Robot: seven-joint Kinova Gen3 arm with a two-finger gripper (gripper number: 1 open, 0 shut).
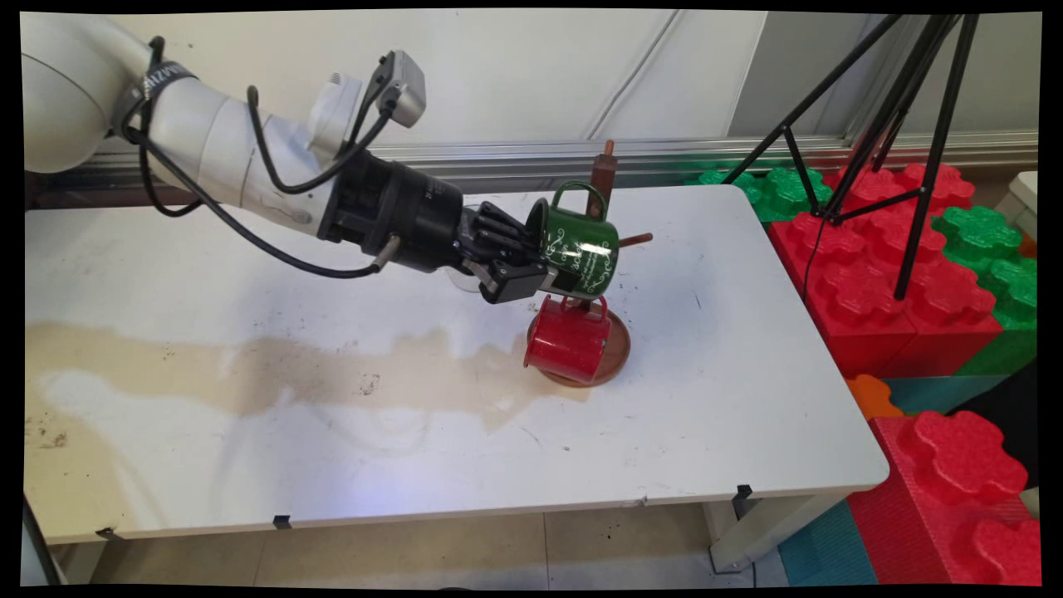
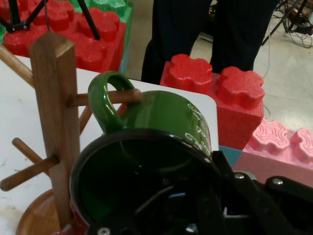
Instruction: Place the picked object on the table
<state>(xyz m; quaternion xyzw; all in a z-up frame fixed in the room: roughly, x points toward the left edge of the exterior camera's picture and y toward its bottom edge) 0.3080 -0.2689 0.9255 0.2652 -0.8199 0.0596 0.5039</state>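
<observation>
Gripping the green mug (image 1: 581,249) rim, claw (image 1: 525,264) beside mug tree (image 2: 56,122).

The green mug (image 1: 579,246), at the jaws, carries white ornamental lettering on its side; the words cannot be read. A black strap (image 1: 162,79) around the arm, well behind the jaws, bears white letters, also unreadable.

White stained table (image 1: 714,432); pale wall (image 1: 515,66) behind; tiled floor (image 1: 415,548); red/green foam blocks (image 1: 880,274), black tripod (image 1: 905,124) at right.
</observation>
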